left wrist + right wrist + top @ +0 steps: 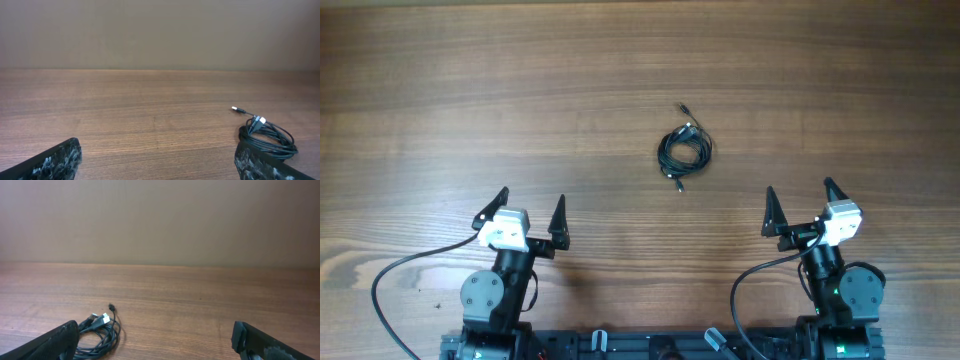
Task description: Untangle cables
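1. Thick black leads point(380, 290) loop out from the two arm bases at the near edge of the counter point(620, 80). They are well short of the cables point(683, 150) and touch none of them.
2. Nearer than the cables and off to their left, well apart, is the left end effector point(532, 195). Its fingers point(55, 162) are spread wide and hold nothing.
3. On the cables' right, also nearer than they are, the right end effector point(798, 187) has its fingers point(265, 342) just as wide, with nothing held.
4. The cables lie on the counter as one small loose coil of very thin black cord, beyond both end effectors and between their lines. How many cords make up the coil cannot be told.
5. From the left wrist, that arm's own right-hand finger covers the coil's near edge. From the right wrist, the left-hand finger does the same.
6. One tiny plug point(682, 106) trails out on the coil's far side and another point(679, 186) on its near side. A pale connector point(258, 120) rests on top.
7. Beyond the cables, the wood-grain counter runs back to a plain beige wall point(160, 30).
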Motion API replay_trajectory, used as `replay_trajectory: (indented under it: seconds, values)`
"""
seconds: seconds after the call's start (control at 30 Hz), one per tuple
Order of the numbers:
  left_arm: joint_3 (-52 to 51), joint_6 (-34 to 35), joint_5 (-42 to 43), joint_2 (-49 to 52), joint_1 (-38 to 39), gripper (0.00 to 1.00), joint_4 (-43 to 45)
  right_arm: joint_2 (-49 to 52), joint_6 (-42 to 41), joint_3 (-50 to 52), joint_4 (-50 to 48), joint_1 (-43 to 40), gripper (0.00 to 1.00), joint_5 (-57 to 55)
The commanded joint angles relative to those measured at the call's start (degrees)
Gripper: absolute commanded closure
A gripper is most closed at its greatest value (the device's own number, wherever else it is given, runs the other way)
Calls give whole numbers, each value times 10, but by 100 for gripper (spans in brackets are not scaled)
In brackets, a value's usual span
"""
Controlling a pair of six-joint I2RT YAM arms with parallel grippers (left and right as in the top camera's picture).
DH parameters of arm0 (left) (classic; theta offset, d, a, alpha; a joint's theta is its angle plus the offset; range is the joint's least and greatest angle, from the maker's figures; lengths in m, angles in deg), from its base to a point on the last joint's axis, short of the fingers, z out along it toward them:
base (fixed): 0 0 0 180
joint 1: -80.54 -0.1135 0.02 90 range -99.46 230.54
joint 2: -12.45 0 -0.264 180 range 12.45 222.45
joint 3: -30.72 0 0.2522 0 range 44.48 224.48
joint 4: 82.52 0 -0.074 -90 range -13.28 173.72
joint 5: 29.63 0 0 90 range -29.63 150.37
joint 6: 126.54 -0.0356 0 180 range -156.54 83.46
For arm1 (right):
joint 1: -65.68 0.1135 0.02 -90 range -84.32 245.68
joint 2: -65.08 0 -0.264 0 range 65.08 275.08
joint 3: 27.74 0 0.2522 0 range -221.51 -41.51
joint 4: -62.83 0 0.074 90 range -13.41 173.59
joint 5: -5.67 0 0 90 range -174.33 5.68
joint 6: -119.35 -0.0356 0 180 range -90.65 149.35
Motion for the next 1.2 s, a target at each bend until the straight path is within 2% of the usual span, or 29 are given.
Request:
replay_trajectory:
  seconds: [0.0,0.67,0.83,1.0,1.17]
  values:
    - [-4,-9,13,-4,3,0,0,-5,6,0,-2,0,0,9]
    - [-4,-8,14,-4,3,0,0,-5,7,0,-2,0,0,7]
    - [-4,-5,50,-4,3,0,10,-5,6,0,-2,0,0,7]
    - [-3,73,50,-4,3,0,5,-5,-23,0,-2,0,1,9]
    - [19,108,49,-3,3,0,-28,2,-54,-5,9,0,0,9]
